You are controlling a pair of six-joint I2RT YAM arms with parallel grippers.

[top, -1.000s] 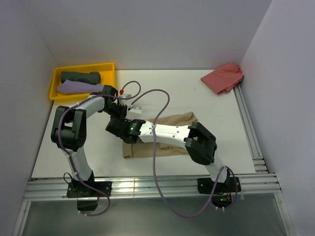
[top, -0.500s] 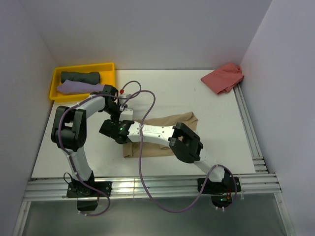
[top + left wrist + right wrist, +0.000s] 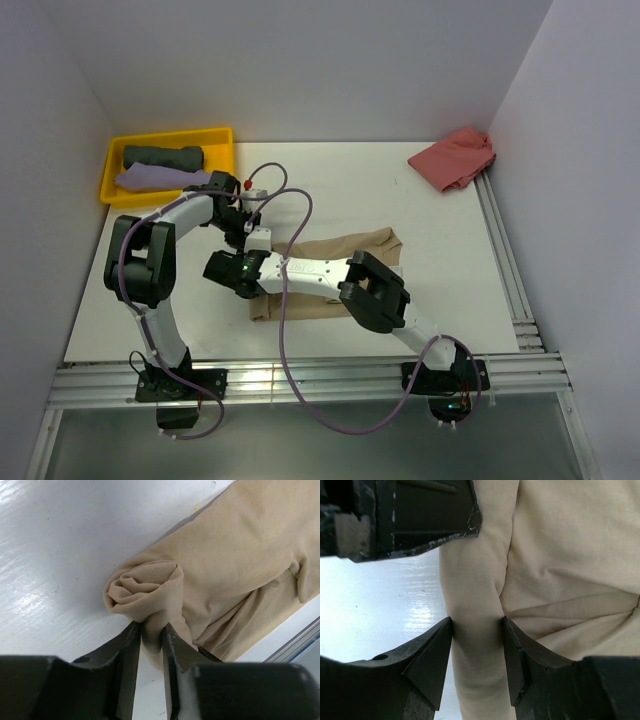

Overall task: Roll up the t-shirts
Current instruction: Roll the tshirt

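The tan t-shirt (image 3: 372, 245) lies near the middle of the white surface (image 3: 450, 270), a little toward 6 o'clock. Its 9 o'clock end is wound into a tight roll, and the rest is spread flat toward 3 o'clock.

The left gripper (image 3: 150, 630) is nipped onto a fold of cloth at the end of that roll, with fabric filling the narrow gap between its fingers. The right gripper (image 3: 476, 630) straddles the rolled part with its jaws set wide, each inner face pressed against the cloth.

At 10 o'clock a yellow tray (image 3: 222, 135) holds a rolled dark grey-green t-shirt (image 3: 162, 157) and, beside it, a lilac t-shirt (image 3: 160, 179). A salmon-red t-shirt (image 3: 455, 158) lies crumpled in the 2 o'clock corner. Faint marks on the right arm (image 3: 325, 272) are too small to read.
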